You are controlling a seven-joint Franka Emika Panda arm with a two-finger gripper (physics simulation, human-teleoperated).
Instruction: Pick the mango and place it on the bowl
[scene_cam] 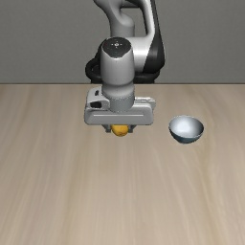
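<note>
A small yellow-orange mango (120, 131) lies on the wooden table (57, 182), mostly hidden beneath my gripper (120, 127). The gripper's grey body hangs straight over the fruit, and only the mango's lower edge peeks out under it. A grey bowl (187, 129) stands upright on the table toward the exterior view's right of the mango, a short gap away, and it holds nothing.
The arm's white and black links (129, 38) rise behind the gripper toward the back wall. Bare wood stretches across the front and the exterior view's left of the table.
</note>
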